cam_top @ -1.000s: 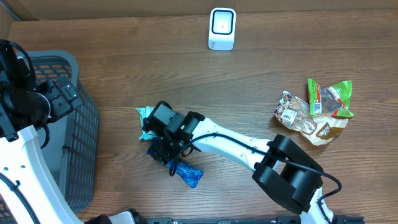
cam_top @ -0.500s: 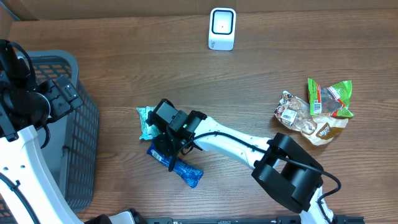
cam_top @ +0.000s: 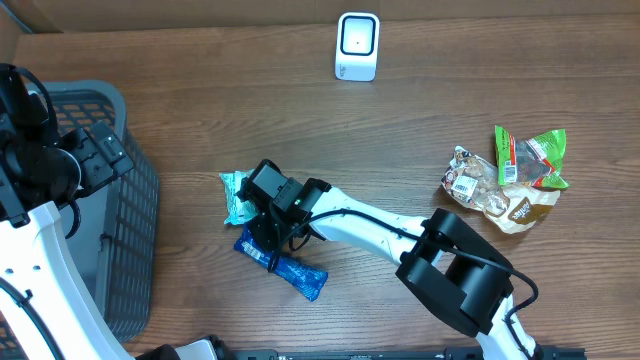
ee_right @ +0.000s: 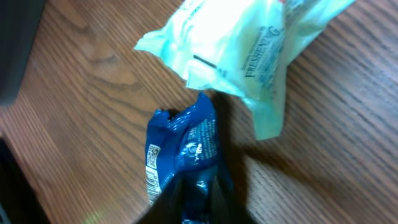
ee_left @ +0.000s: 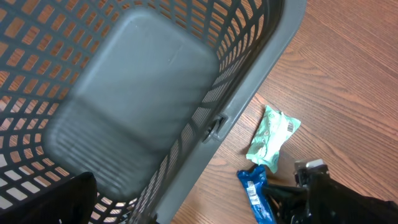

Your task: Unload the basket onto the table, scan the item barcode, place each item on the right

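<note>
The blue packet (cam_top: 285,265) lay flat on the tabletop (cam_top: 450,100), near the front edge. The right gripper (cam_top: 268,238) was down on it. In the right wrist view its two fingers were pinched together on the packet's crinkly wrapper, near one end. A small white code patch (ee_right: 152,163) showed on the side of the packet facing up.

The packet's top corner sat right against a pale green packet (cam_top: 235,195). I could not tell if they touched.

The scanner (cam_top: 357,46) stood well apart, at the far edge of the tabletop. A pile of snack bags (cam_top: 505,175) lay off to the right. The gray basket (cam_top: 130,230) sat on the left, with the left gripper (cam_top: 100,155) above it, fingers wide apart and holding nothing.

Here is what could go wrong. The wrapper looked thin and slippery, so the packet might slide out when lifted. Only one end was held, so the other end might droop or fold and hide the code. The green packet might get dragged along. The code might also end up turned away from the scanner.
</note>
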